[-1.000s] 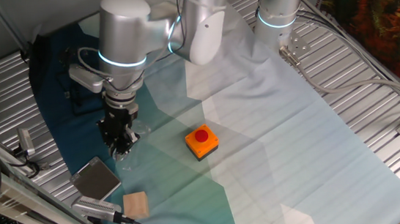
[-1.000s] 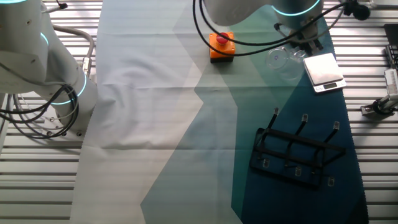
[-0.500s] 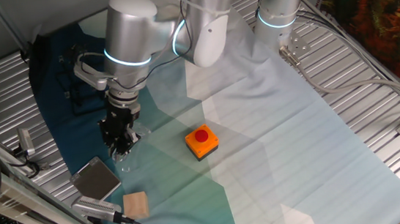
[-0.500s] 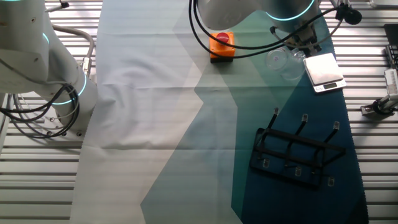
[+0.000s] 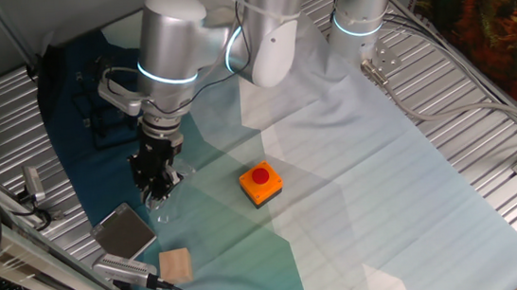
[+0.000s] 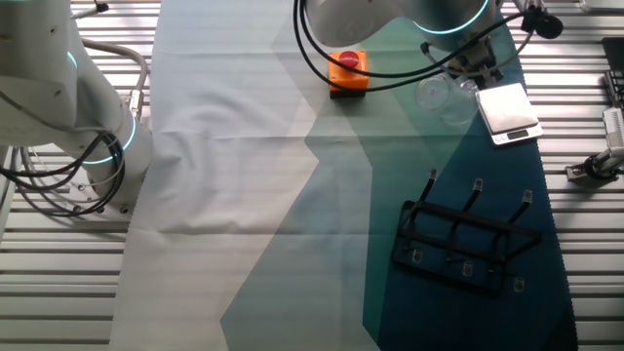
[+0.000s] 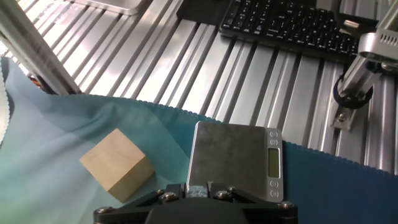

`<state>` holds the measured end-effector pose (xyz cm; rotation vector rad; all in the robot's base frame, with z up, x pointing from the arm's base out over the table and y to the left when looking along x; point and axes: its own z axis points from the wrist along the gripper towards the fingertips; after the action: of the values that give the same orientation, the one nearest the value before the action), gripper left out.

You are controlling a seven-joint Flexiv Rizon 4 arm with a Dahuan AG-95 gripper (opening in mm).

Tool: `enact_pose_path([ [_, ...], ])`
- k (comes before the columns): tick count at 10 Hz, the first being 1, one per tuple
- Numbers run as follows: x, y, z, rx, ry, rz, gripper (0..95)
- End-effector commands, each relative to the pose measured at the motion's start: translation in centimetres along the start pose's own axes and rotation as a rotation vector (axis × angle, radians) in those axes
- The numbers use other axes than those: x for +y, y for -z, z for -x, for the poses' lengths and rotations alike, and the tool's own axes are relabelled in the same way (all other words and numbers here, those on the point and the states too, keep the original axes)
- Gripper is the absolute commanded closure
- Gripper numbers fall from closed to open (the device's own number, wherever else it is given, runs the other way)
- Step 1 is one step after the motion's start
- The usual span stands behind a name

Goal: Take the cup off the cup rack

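The silver arm bends down over the clear glass cup [image 6: 441,97], which is held in the air beside the square grey scale [image 6: 509,111], well apart from the black wire cup rack [image 6: 466,242]. The black fingers [image 5: 155,177] are pinching the cup.

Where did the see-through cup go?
In the other fixed view, the cup is held above the cloth beside the scale, right of the orange button box.
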<state>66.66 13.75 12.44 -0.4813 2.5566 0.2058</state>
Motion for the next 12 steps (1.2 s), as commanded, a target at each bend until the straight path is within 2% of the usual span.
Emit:
enact_pose_path([
  [1,-0.05,-0.01,-0.07,-0.007,0.005,-0.013,95.0],
  [3,-0.06,-0.01,-0.08,-0.007,0.013,-0.013,95.0],
  [4,-0.06,-0.01,-0.10,-0.006,0.018,-0.015,76.0],
  [12,-0.11,-0.05,-0.23,0.000,0.038,-0.017,76.0],
])
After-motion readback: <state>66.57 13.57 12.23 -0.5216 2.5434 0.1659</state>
